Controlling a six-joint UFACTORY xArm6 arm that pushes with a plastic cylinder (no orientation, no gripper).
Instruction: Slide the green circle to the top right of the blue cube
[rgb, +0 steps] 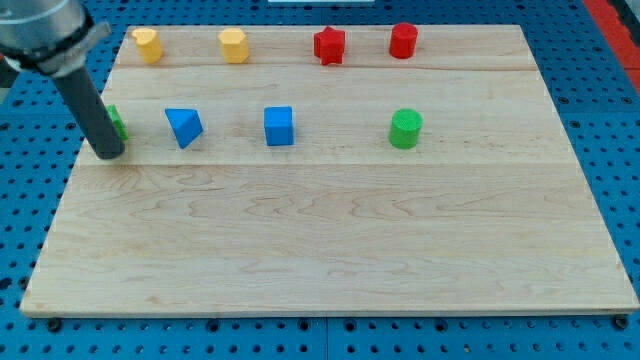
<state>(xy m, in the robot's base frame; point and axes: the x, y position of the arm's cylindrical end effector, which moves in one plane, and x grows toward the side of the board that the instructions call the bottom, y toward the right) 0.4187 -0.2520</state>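
Observation:
The green circle (405, 129), a short cylinder, stands right of centre on the wooden board (330, 240). The blue cube (279, 126) stands well to its left, about level with it. My tip (108, 155) rests on the board near the view's left edge, far left of both. The dark rod covers most of another green block (118, 123) just behind it; its shape cannot be made out.
A blue triangular block (184, 126) sits between my tip and the blue cube. Along the view's top stand two yellow blocks (147, 45) (233, 45), a red star (329, 45) and a red cylinder (403, 41). Blue pegboard surrounds the board.

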